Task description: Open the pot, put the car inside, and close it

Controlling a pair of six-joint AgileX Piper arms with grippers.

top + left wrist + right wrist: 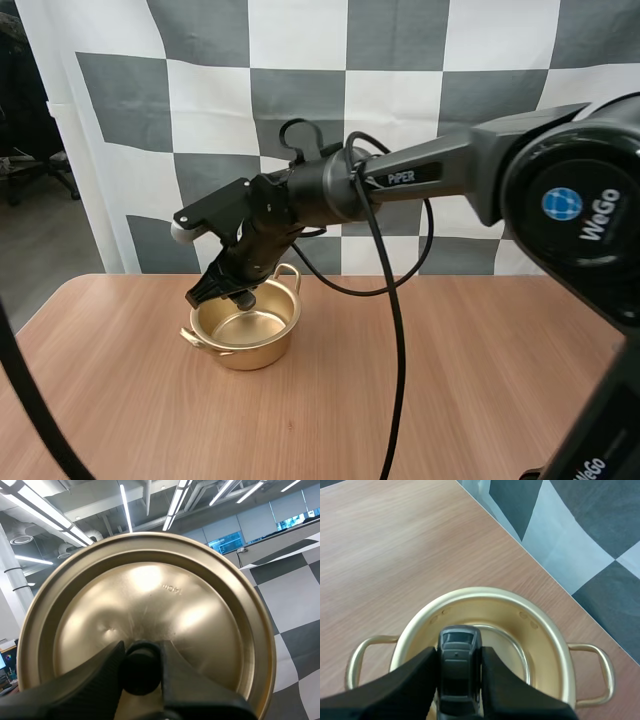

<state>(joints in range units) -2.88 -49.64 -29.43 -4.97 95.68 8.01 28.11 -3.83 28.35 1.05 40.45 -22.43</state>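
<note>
one car [458, 666], one pot [485, 607], one lid [200, 605]

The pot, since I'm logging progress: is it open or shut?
Open: the pot stands lidless on the table; the left gripper holds the lid.

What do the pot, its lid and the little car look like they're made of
Pot: thin metal, probably, gold-coloured with a satin sheen; soft reflections, rivets near the handles. Lid: the same gold metal, shinier; bright glare patches and a stamp pressed in. Knob: matte black, likely plastic. Car: dull dark grey, likely plastic, possibly painted metal.
</note>
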